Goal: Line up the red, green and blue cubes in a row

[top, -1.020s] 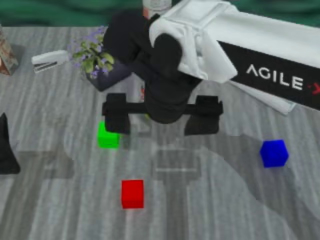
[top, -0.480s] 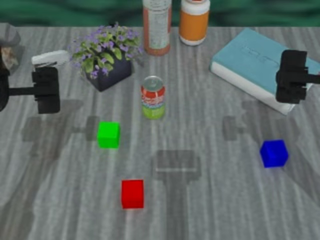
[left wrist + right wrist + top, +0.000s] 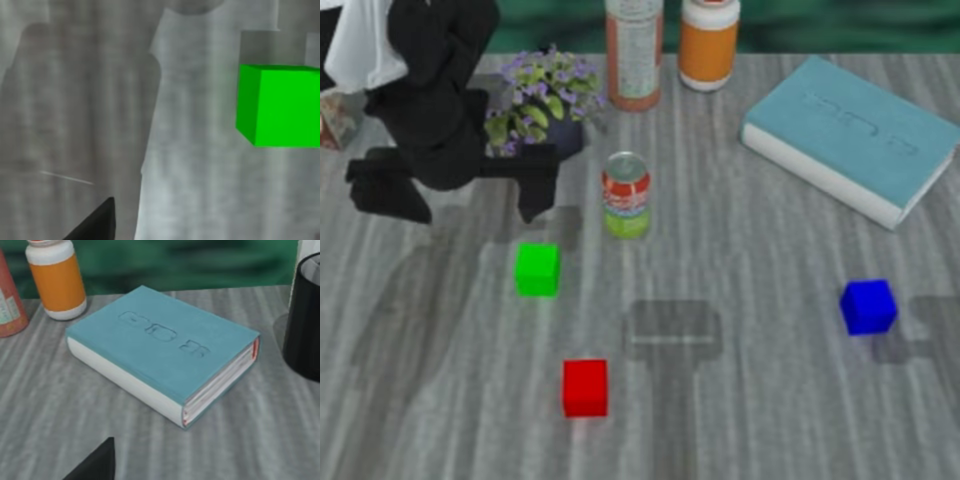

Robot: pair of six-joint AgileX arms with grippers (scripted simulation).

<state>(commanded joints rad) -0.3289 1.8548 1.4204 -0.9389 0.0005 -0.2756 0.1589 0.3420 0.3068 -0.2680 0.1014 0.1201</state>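
Top view: overhead, whole table (image 3: pixel 770 420). Left wrist: close, facing down, shares green cube (image 3: pixel 537 270). Right wrist: low oblique, shares book (image 3: pixel 160 350).

Three small matte cubes of equal size, all flat on the grey counter (image 3: pixel 770 400), none touching another. Green cube (image 3: pixel 537 270): bright, left of centre, farthest of the three; also seen close in the left wrist view (image 3: pixel 279 106), resting square on one face. Red cube (image 3: pixel 585 388): nearest, slightly right of the green one. Blue cube (image 3: pixel 868 306): deep in colour, well apart at the right, turned slightly.
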